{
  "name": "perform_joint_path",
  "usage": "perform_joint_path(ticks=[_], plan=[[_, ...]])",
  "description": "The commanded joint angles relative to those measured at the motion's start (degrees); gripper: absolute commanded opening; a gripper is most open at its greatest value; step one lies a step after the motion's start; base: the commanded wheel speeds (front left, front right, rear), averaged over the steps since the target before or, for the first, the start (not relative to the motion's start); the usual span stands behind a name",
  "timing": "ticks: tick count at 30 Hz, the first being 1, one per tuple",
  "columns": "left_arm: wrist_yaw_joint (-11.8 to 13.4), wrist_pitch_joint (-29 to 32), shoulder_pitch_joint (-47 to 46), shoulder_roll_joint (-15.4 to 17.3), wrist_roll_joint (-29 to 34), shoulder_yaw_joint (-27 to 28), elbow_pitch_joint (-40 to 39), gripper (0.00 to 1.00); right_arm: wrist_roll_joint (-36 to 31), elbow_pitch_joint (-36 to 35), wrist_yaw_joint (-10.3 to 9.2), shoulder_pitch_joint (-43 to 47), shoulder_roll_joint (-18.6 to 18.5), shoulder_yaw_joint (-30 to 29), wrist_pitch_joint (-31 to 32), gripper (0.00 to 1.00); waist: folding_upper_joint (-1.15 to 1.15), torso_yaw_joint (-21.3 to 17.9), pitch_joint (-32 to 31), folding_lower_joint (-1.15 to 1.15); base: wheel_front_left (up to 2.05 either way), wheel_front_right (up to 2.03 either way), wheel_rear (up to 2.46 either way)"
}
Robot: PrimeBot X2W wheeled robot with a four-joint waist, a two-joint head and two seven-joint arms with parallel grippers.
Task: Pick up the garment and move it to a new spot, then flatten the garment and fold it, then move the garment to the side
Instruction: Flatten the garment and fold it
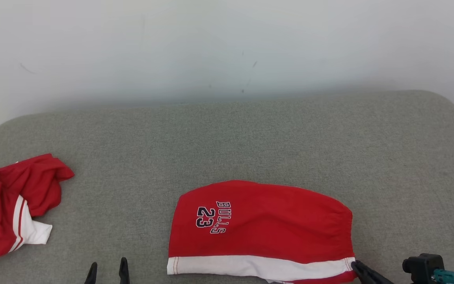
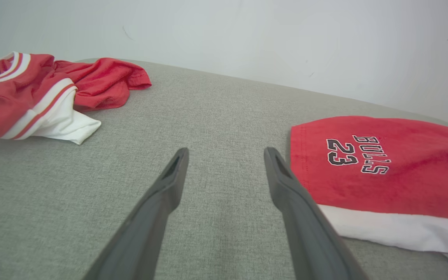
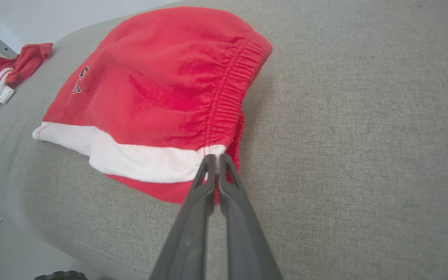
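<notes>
a grey fabric worktop (image 1: 250, 138) is covered in part by the red shorts (image 1: 274, 228), which are laid fairly flat near its front edge, right of centre. a white band along the near side, a gathered waistband at the right and "bulls 23" lettering are seen. a crumpled red-and-white garment (image 1: 14, 205) is left at the far left. the right tool (image 3: 217, 159) is clamped on the shorts' waistband corner; the left tool (image 2: 226, 155) is held apart over bare fabric.

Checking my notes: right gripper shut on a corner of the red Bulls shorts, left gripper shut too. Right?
No: the left wrist view shows the left gripper open. The right gripper is shut on a corner of the red Bulls shorts.
</notes>
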Motion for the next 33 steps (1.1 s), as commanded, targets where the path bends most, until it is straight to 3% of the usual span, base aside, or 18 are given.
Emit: perform_joint_path(ticks=[1, 7, 13, 33], plan=[[0.00, -0.43, 0.25, 0.02, -0.08, 0.28, 0.07, 1.00, -0.67, 0.73, 0.03, 0.47, 0.79, -0.78, -0.53, 1.00, 0.00, 0.01, -0.07, 0.00, 0.00, 0.00, 0.00], [0.37, -0.43, 0.94, 0.02, 0.23, 0.59, -0.31, 1.00, -2.85, 1.93, 0.03, 0.57, 2.96, -3.97, -3.56, 1.00, 0.00, -0.07, -0.35, 0.00, 0.00, 0.00, 0.00], [0.61, -0.43, 1.30, 0.02, 0.30, 1.00, -1.05, 1.00, -9.17, 3.15, 0.03, -0.02, 5.89, -9.91, -9.15, 1.00, 0.00, -0.42, -0.60, 0.00, 0.00, 0.00, 0.00], [1.25, -0.44, 2.92, 0.56, 6.01, 4.42, -3.20, 1.00, -22.75, 2.80, 0.03, 4.37, 16.71, -22.34, -11.70, 1.00, 0.00, -0.82, -3.17, 0.00, 0.00, 0.00, 0.00]])
